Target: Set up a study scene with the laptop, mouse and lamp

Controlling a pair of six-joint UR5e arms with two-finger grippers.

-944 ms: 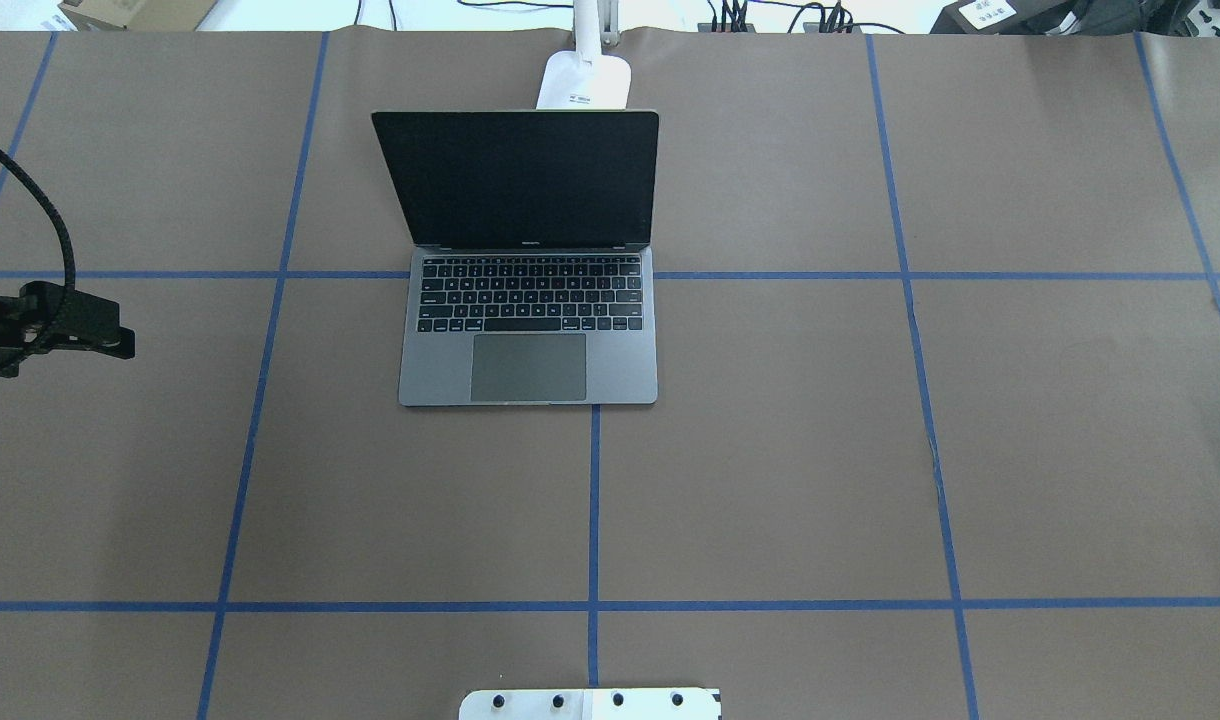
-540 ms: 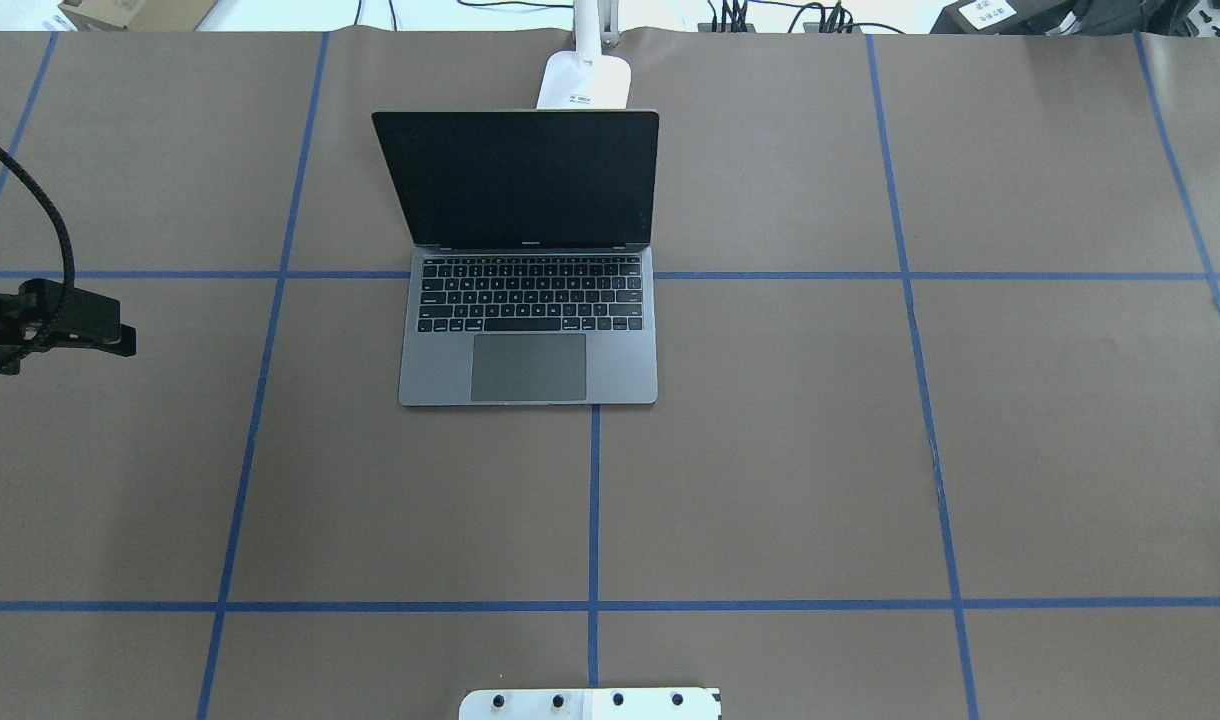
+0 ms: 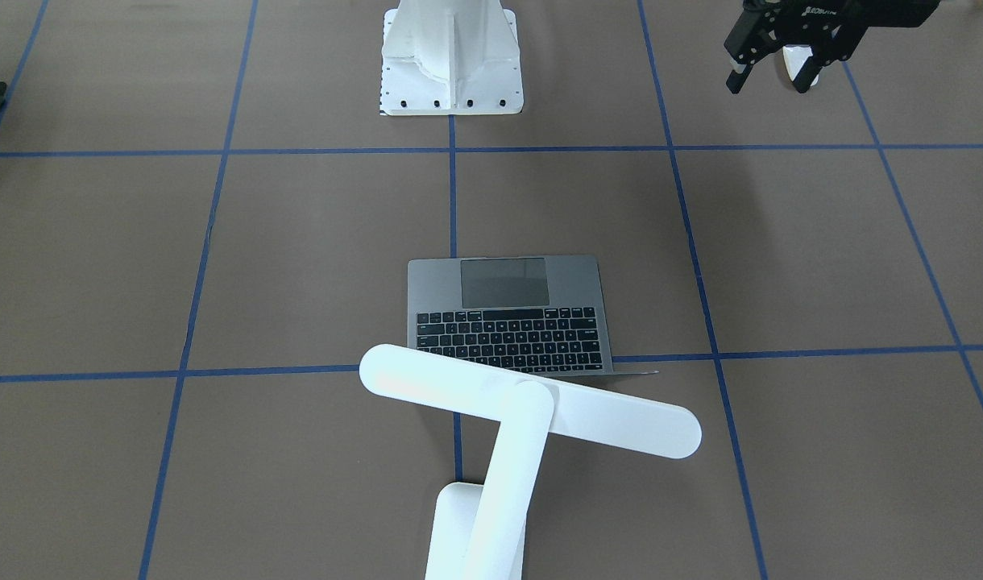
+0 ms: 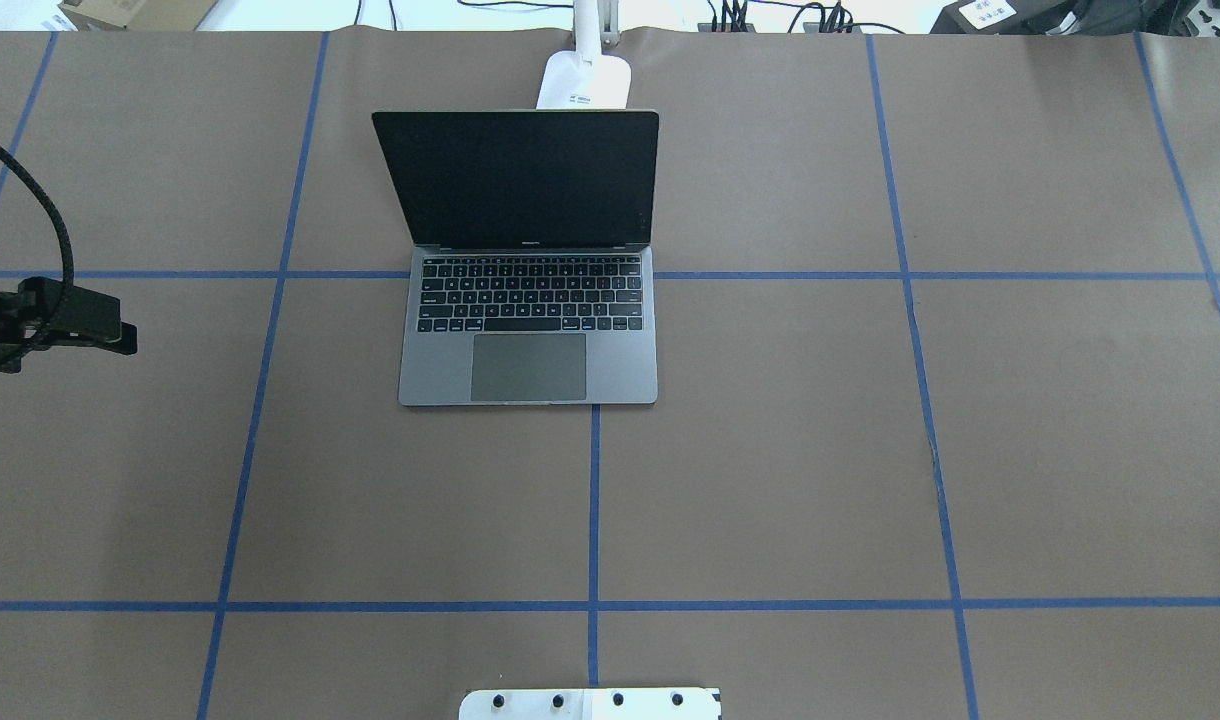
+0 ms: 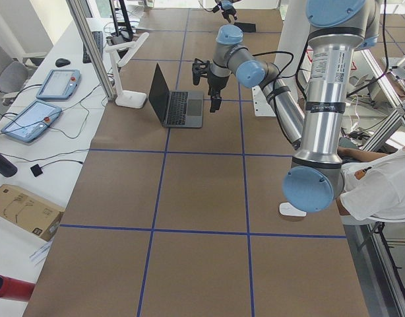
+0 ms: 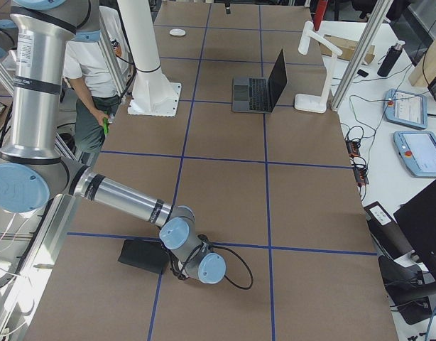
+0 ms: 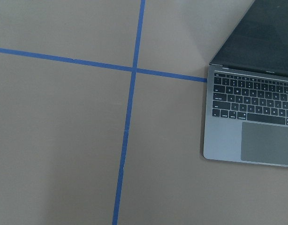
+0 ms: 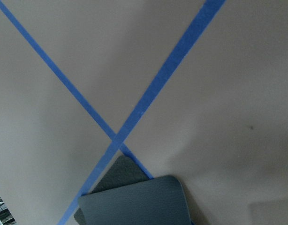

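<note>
The brown papered table [image 4: 770,450], gridded in blue tape, fills the overhead view. The white ribbed pedestal [image 3: 451,64] is bolted at top centre of the front view. Low in that view, the white desk lamp [image 3: 532,411] reaches its bar head over the back of the open laptop [image 4: 528,340], which sits a little left of centre in the overhead view. Those two look placed to me.

The black mouse pad [image 6: 142,256] lies at the lower left of the right-side view, well apart from the laptop. The right gripper [image 6: 174,268] is down beside it, but from here I cannot tell whether its fingers are spread or pressed together.

The white mouse [image 5: 293,209] rests on the table at the lower right of the left-side view, near the left arm's base.

The left gripper [image 3: 769,79], at the upper right of the front view, has its fingers spread and empty. It hangs high, off the laptop's side.

My guess is that the mouse is next. It is glossy and rounded, so the fingers should come straight down over its long flanks. They should close low and gently, so it does not squirt out.
</note>
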